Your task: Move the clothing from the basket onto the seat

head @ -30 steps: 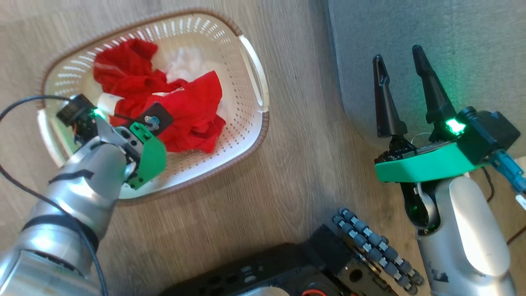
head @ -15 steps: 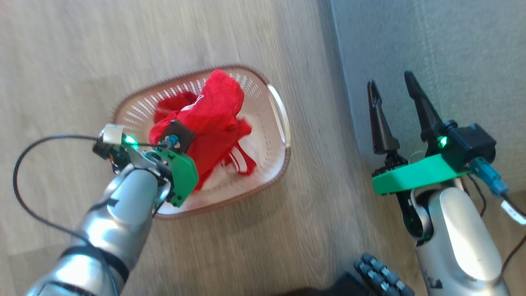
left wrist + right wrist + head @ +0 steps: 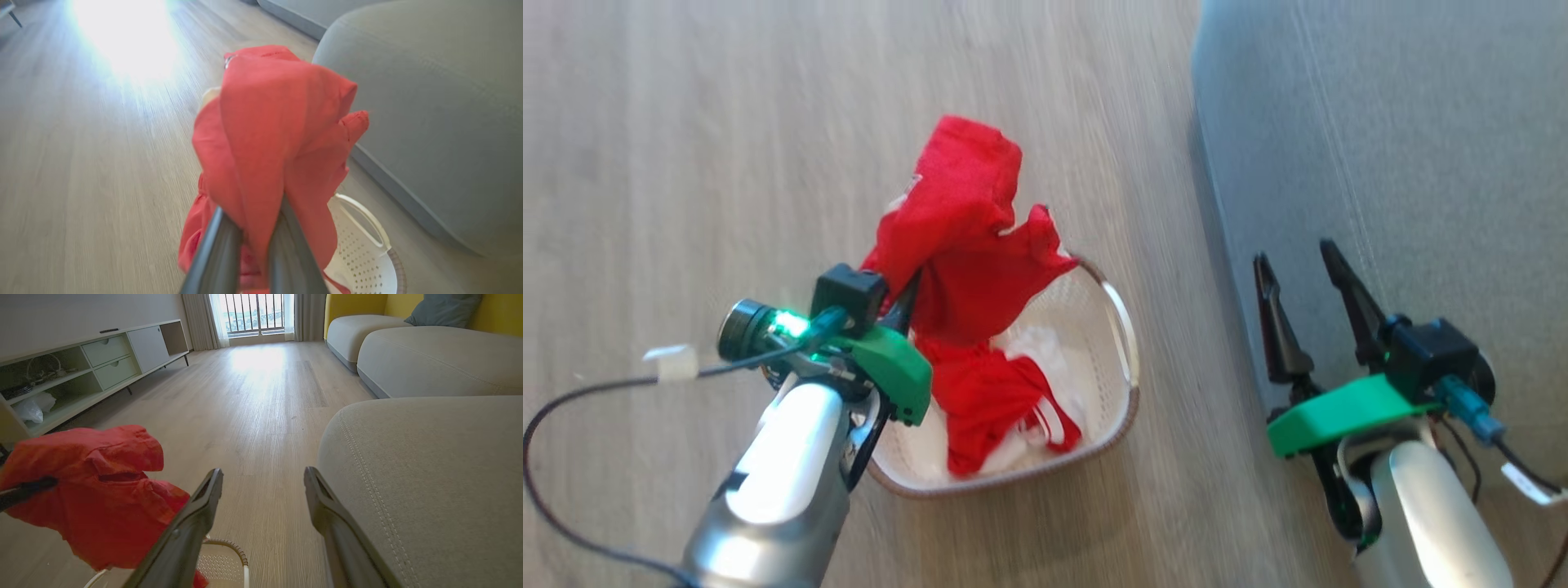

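Head view: basket (image 3: 1107, 359) holds clothing (image 3: 988, 400), one red garment (image 3: 964, 220) gripped above it.

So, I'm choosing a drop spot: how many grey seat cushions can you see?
3, in the right wrist view: the nearest cushion at lower right, a second cushion behind it, a third cushion farther back. Others may be out of frame.

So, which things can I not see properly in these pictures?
- Left wrist view: tips of the left fingers, buried in the held red garment.
- Head view: most of the basket and the count of pieces left inside, covered by that garment and the left arm.
- Head view: the seat, cut off by the top and right edges.
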Tool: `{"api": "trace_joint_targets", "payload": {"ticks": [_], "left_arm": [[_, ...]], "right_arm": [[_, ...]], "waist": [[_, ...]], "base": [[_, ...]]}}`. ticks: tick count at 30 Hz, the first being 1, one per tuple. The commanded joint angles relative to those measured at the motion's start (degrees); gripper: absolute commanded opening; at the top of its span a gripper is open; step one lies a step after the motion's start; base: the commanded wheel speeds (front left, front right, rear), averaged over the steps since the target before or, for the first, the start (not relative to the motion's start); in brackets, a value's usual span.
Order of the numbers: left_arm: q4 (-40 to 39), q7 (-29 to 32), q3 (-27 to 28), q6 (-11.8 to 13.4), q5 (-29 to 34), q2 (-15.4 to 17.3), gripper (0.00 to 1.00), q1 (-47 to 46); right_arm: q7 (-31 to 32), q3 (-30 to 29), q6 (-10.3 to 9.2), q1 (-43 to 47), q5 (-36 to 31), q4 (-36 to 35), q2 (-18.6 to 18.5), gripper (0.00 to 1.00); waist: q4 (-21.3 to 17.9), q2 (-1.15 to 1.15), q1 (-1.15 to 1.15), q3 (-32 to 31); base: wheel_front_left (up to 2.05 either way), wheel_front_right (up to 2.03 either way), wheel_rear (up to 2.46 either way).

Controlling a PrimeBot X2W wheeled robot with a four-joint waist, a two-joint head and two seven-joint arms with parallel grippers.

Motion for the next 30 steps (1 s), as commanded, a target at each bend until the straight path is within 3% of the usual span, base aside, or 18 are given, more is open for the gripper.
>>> {"api": "trace_joint_targets", "payload": {"ticks": [1,17,23,30], "left_arm": [[-4.83,-0.72,3.45,0.62,-0.27,0.78,0.0,0.85],[-43.37,-0.72,20.94,-0.14,-1.04,-2.76,0.0,12.37],[-52.97,-0.72,20.38,2.27,-5.32,-2.82,0.0,13.26],[-54.34,-0.72,15.86,-0.36,-4.32,-2.83,0.0,14.55]], "right_arm": [[-0.52,1.02,-0.01,0.7,-0.43,-1.27,-0.49,1.0],[-0.52,3.31,-0.01,6.81,-0.24,-2.67,-0.49,1.0],[-0.52,4.52,-0.01,7.57,-0.31,-4.09,-0.49,1.0],[-0.52,6.23,-0.01,7.73,-0.34,-6.27,-0.49,1.0]], "waist": [[2.54,0.0,0.0,-4.59],[5.06,0.0,0.0,-13.43],[5.47,0.0,0.0,-14.24],[5.81,0.0,0.0,-14.19]], "base": [[0.0,0.0,0.0],[0.0,0.0,0.0],[0.0,0.0,0.0],[0.0,0.0,0.0]]}}
